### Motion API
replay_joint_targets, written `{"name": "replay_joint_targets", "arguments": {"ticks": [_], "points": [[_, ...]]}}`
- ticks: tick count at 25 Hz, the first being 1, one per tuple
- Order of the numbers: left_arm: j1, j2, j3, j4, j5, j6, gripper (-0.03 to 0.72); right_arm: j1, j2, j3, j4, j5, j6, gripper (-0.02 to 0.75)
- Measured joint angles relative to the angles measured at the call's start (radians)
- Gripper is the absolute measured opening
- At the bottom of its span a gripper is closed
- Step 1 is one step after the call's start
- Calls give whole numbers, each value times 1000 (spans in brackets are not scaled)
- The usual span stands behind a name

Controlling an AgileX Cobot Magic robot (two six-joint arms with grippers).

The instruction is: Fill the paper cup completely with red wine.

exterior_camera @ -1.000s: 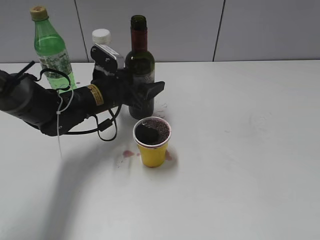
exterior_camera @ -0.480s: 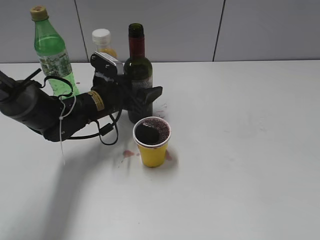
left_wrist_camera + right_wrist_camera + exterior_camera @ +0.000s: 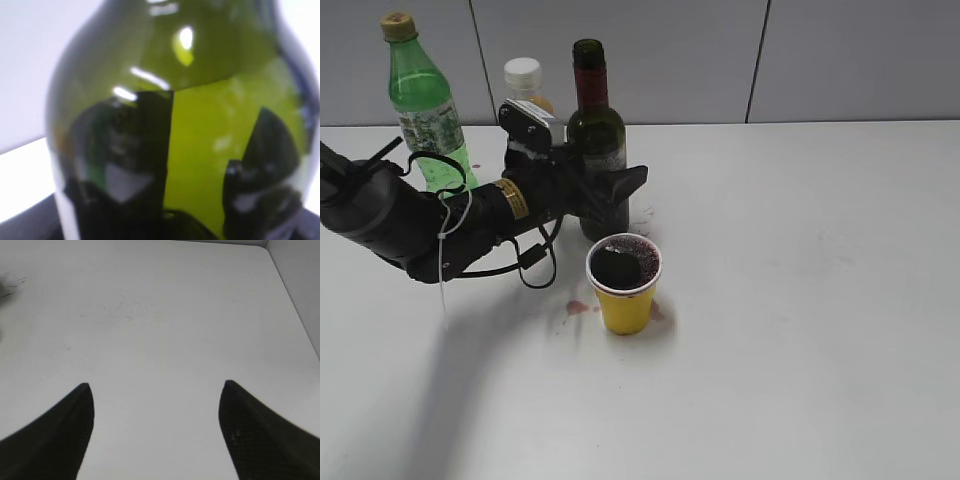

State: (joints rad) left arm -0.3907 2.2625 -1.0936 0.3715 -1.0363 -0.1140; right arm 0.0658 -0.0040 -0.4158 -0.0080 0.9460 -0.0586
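Exterior view, nearest to farthest. The paper cup [image 3: 624, 284] stands upright near the table's [image 3: 800, 330] centre, holding red wine [image 3: 623, 265] with foam along the far side of its surface, the level just below the white rim. Small reddish spill marks [image 3: 577, 307] lie on the table at the cup's 9 o'clock, touching or just beside its base. At the cup's 11 o'clock, close behind it and apart from it, stands the wine bottle [image 3: 597, 140], upright and uncapped. The left gripper [image 3: 605, 190] reaches in from 9 o'clock, its jaws closed around the bottle's lower body. Farther back, at 10 o'clock, stand a white-capped bottle [image 3: 525, 82] and a green plastic bottle [image 3: 422, 100].

Left wrist view: green glass of the wine bottle [image 3: 200, 120] fills the frame.

Right wrist view: the right gripper [image 3: 155, 432] hangs over bare table [image 3: 150, 315], jaws spread wide and holding nothing.
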Motion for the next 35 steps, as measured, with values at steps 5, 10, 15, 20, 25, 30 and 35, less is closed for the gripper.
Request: {"name": "replay_joint_targets", "arguments": {"ticks": [5, 10, 15, 20, 25, 30, 35], "points": [[0, -22, -8, -5, -28, 0, 567, 0, 0, 0, 0, 0, 0, 589], [0, -30, -9, -7, -32, 0, 570, 0, 0, 0, 0, 0, -1, 589], [0, -57, -9, -6, -25, 0, 570, 0, 0, 0, 0, 0, 0, 589], [0, -146, -8, -3, -2, 0, 570, 0, 0, 0, 0, 0, 0, 589], [2, -246, -7, -3, 16, 0, 570, 0, 0, 0, 0, 0, 0, 589], [3, -362, -7, 6, 63, 0, 570, 0, 0, 0, 0, 0, 0, 589], [3, -480, -7, 23, 156, 0, 570, 0, 0, 0, 0, 0, -1, 589]]}}
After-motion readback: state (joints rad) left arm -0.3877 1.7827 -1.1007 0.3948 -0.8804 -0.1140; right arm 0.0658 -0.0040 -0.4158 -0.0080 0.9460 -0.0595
